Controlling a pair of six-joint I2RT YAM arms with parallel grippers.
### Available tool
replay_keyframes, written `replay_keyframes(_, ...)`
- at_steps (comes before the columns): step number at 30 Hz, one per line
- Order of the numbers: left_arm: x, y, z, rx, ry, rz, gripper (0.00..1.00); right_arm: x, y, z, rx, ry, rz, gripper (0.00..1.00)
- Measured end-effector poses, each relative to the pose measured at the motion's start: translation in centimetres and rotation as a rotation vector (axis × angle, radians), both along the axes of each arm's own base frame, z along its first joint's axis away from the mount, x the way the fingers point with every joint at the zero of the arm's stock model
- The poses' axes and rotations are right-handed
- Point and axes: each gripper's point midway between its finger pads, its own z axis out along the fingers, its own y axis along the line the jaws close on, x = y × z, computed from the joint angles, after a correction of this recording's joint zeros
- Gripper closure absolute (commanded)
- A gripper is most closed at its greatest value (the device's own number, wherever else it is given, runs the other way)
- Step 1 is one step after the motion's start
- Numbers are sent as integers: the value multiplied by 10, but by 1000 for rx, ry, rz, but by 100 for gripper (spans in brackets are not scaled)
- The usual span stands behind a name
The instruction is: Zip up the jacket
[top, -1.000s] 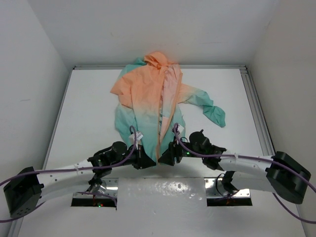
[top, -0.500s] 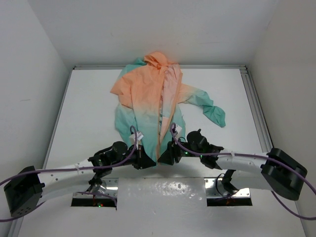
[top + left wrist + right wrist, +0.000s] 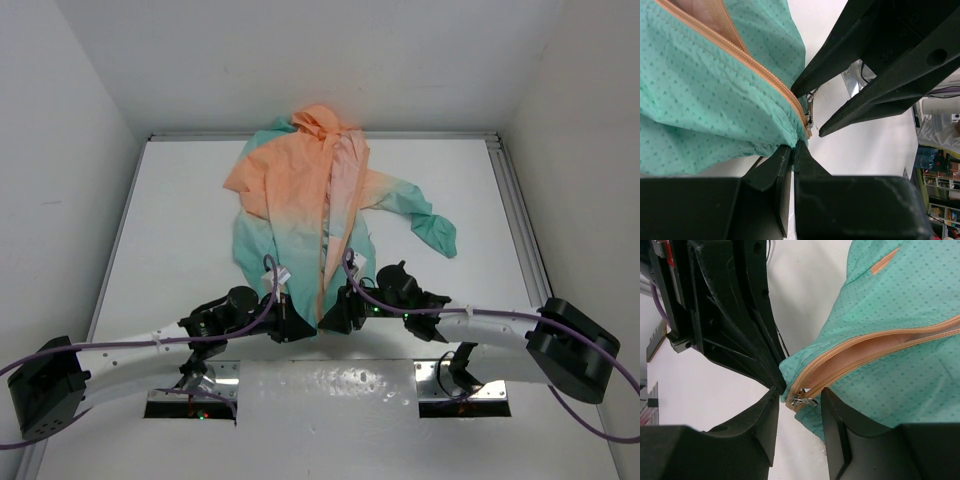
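Observation:
The jacket point(image 3: 300, 190) lies spread on the white table, peach-orange at the far end, teal at the near hem, its front open along the orange zipper point(image 3: 327, 250). My left gripper point(image 3: 792, 147) is shut on the teal hem corner point(image 3: 785, 132) just beside the zipper's bottom end. My right gripper point(image 3: 800, 400) is open, its fingers either side of the small metal zipper slider point(image 3: 801, 400) at the hem. In the top view both grippers meet at the hem, left gripper point(image 3: 300, 328) and right gripper point(image 3: 328, 322).
The table's raised rim point(image 3: 515, 220) runs along the right and far sides, with white walls around. A teal sleeve point(image 3: 430, 222) stretches to the right. My two arm bases sit at the near edge.
My right gripper has crept slightly left and forward toward the zipper's bottom end. The left arm and the jacket have not visibly moved.

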Motion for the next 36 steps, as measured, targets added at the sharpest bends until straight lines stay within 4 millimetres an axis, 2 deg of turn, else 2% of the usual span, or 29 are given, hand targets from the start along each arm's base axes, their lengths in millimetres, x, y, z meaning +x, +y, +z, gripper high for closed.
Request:
replay_keyframes(6, 0, 0, 0, 0, 0, 1, 100, 0, 0, 0, 1, 0, 1, 60)
replay_keyframes(12, 0, 0, 1, -2, -2, 1, 100, -1, 1, 1, 4, -3, -1, 66)
replay_keyframes(15, 1, 0, 1, -3, -4, 4, 100, 0, 2, 2, 6, -7, -5, 72)
replay_keyframes(20, 1, 0, 3, -7, -8, 8, 100, 0, 2, 2, 11, -10, -9, 76)
replay_keyframes(31, 2, 1, 9, -24, -20, 16, 100, -1, 4, 6, 40, -22, -36, 99)
replay_keyframes(36, 3, 2, 9, -23, -21, 21, 100, 2, 4, 7, 46, -29, -67, 100)
